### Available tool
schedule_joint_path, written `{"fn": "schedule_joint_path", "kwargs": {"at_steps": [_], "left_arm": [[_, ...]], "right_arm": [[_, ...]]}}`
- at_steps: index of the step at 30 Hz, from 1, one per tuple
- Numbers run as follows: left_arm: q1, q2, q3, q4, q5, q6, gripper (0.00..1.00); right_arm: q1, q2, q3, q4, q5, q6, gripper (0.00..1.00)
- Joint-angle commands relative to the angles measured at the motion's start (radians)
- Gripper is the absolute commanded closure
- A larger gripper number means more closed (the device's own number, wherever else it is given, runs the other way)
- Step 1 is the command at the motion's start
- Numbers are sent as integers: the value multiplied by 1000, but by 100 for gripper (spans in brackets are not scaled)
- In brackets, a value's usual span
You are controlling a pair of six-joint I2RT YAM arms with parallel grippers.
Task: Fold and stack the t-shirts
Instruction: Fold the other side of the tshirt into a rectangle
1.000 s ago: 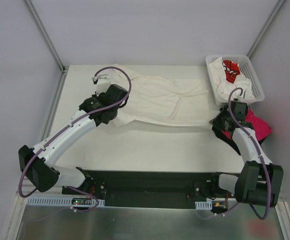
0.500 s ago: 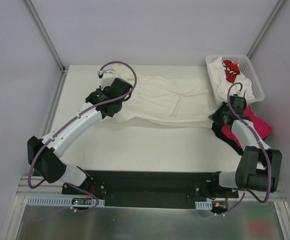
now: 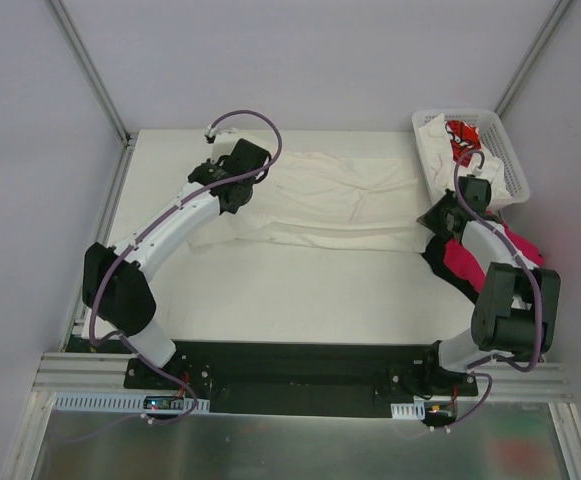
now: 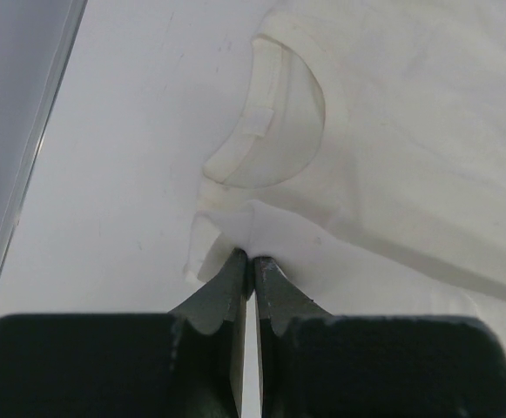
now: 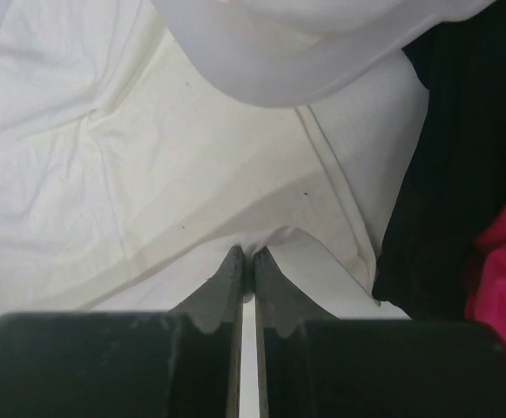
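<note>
None of the shirts looks folded or stacked yet, so I judge the task to be at an early stage. One cream shirt (image 3: 340, 200) lies spread lengthwise across the far half of the table (image 3: 300, 290), rumpled and flat. More white cloth and a red-printed shirt (image 3: 462, 140) sit in the basket (image 3: 467, 112) at the far right corner. A pink shirt (image 3: 460, 262) and a black shirt (image 5: 462, 139) lie heaped at the right edge, partly under the right arm.

The left gripper (image 4: 251, 259) is closed, pinching the cream shirt's edge just beside the collar (image 4: 270, 122), with the body of the shirt stretching away to its right. The right gripper (image 5: 246, 254) is also closed, nipping a fold of the opposite end, with the black shirt just beside it. Both ends are held, which suggests a first fold or a straightening pull comes next.
</note>
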Motion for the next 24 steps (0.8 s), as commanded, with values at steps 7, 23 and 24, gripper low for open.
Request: {"fn": "schedule_joint_path", "kwargs": {"at_steps": [7,23,24], "left_arm": [[26,41,54,32,7,41,97],[57,114,126,59,24,77,97],[58,120,140,60,25,78,97]], "right_arm": [[-6,76,120,41,0,16,99],[-6,133,138,59,-14,30,99],[-5,136,140,60,-14,32,99]]}}
